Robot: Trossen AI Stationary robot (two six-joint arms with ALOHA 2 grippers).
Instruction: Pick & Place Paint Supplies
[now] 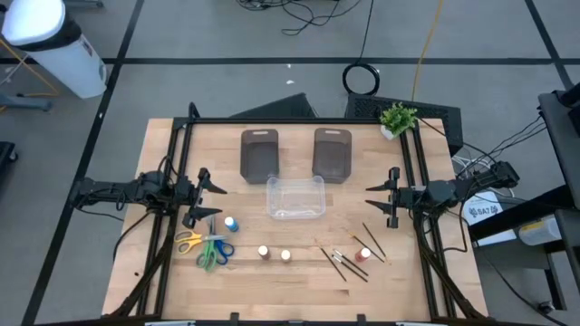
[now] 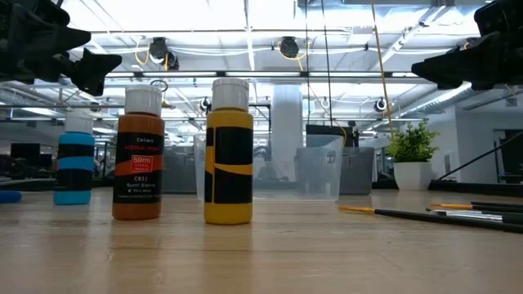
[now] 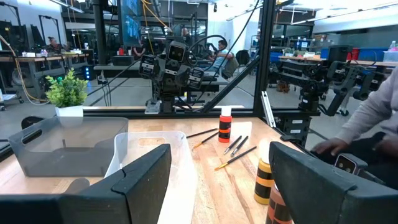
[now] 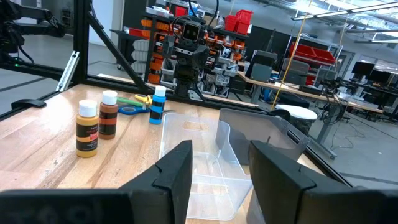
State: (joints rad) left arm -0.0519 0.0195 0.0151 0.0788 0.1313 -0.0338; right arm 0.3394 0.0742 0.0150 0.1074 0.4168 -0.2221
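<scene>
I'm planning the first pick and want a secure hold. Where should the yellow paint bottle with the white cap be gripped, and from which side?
Grip the yellow paint bottle with the white cap across its round body, just under the cap, coming straight down from above. It stands upright on the wooden table, and the brown paint bottle beside it stands apart, probably leaving room for the fingers on either side. The cap alone looks too narrow for a firm hold.
</scene>
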